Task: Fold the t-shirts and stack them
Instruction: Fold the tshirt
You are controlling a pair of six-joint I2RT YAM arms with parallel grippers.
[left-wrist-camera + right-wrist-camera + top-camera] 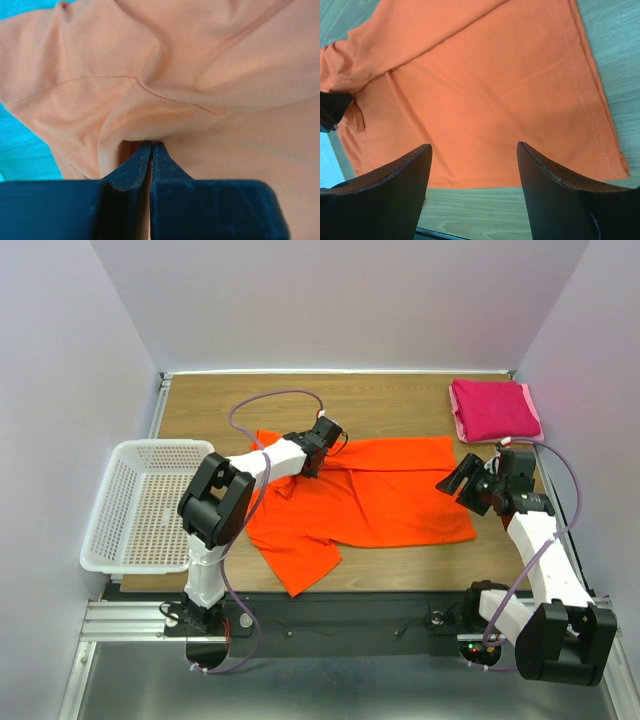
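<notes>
The orange t-shirt [380, 502] lies partly folded across the middle of the table, a sleeve hanging toward the near edge. My left gripper [322, 445] is shut on a fold of the orange t-shirt [165, 80] near its upper left part; the cloth bunches around the closed tips. My right gripper [458, 481] is open and empty, hovering well above the shirt's right hem [485, 85]. The magenta-pink t-shirt [494, 408] lies folded at the far right corner.
A white lattice basket [142, 505] stands at the table's left edge. Bare wood table [390, 395] shows behind the orange shirt. A dark rail [350, 612] runs along the near edge.
</notes>
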